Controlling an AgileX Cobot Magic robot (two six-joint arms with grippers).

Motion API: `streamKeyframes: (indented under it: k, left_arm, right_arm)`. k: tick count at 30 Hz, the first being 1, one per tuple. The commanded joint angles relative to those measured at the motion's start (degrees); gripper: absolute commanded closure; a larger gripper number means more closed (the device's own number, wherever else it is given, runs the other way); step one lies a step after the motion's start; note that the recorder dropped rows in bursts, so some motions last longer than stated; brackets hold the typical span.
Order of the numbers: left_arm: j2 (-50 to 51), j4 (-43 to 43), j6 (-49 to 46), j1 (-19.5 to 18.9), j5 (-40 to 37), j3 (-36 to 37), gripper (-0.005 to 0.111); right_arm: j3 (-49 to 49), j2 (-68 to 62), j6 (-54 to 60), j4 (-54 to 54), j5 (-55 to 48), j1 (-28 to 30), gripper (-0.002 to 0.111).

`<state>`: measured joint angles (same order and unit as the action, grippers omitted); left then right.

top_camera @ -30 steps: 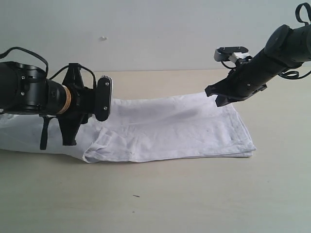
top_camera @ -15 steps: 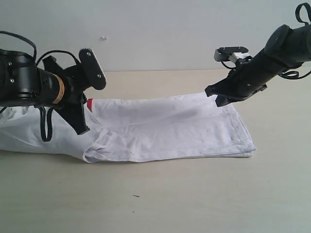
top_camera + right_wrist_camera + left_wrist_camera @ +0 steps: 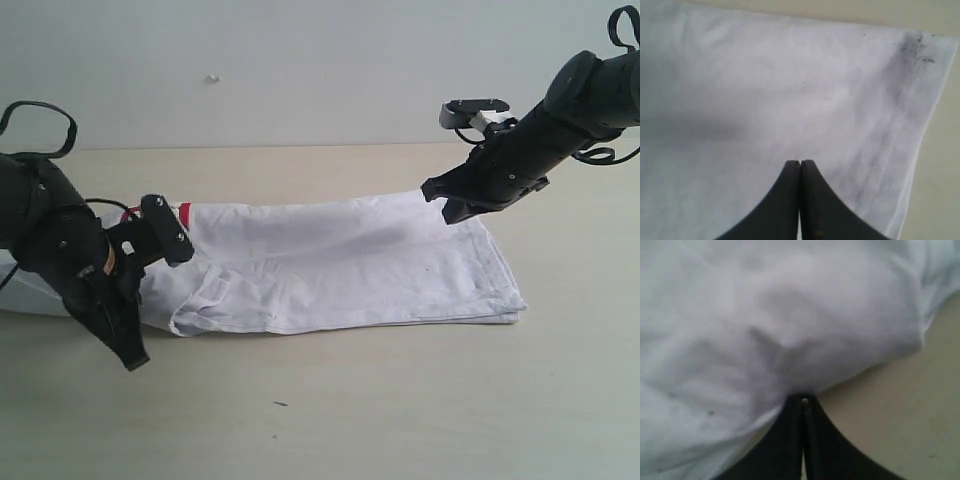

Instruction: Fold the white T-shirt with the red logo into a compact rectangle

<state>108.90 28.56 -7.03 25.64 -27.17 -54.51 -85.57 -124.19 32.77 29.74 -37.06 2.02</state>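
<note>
Exterior view: one white T-shirt (image 3: 340,262), two tools, left tool (image 3: 803,402) and right tool (image 3: 800,163), neither pinching it.

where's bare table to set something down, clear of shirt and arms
The widest bare table is the near strip in front of the white T-shirt. Also free: right of its hem, and a narrow band between shirt and wall. Crowded: the left end, where the left gripper hovers just in front of the cloth, and the far right corner under the right gripper.
</note>
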Motion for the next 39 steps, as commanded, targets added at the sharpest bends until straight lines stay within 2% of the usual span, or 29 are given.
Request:
streamKeyframes:
  k: [1, 6, 10, 18, 23, 26, 35, 39]
  left_arm:
    - [0.31, -1.01, -1.47, -0.49, -1.66, -0.3, 0.107]
    - [-6.02, -9.33, -5.82, -0.37, 10.74, -0.78, 0.107]
    - [-6.55, -9.76, -7.21, -1.81, 15.24, -0.78, 0.107]
    - [1.73, -9.76, -1.95, -11.65, 11.47, -0.78, 0.107]
    - [3.86, -9.76, -7.97, -11.87, 1.44, -0.78, 0.107]
    - [4.62, -9.76, -8.18, -11.87, -1.46, -0.78, 0.107]
    - [-3.95, -15.69, -14.18, -9.08, 1.31, -0.78, 0.107]
    - [-7.52, -27.51, -20.18, -8.94, 5.36, -0.78, 0.107]
  right_arm:
    - [-0.14, 0.09, 0.17, 0.15, -0.42, -0.04, 0.108]
    - [-0.14, 0.09, 0.17, 0.15, 0.38, -0.04, 0.108]
    - [-0.14, 0.09, 0.32, 0.15, 0.44, -0.04, 0.108]
    - [-0.14, 0.09, 0.3, -0.29, 0.32, -0.04, 0.108]
    - [-0.14, 0.09, 0.3, -0.29, 0.32, -0.04, 0.108]
    - [-0.14, 0.09, 0.3, -0.27, -0.15, -0.04, 0.108]
    - [-0.14, 0.09, 0.17, 0.01, 0.21, -0.04, 0.108]
    - [-0.14, 0.09, 0.17, 0.01, 0.14, -0.04, 0.108]
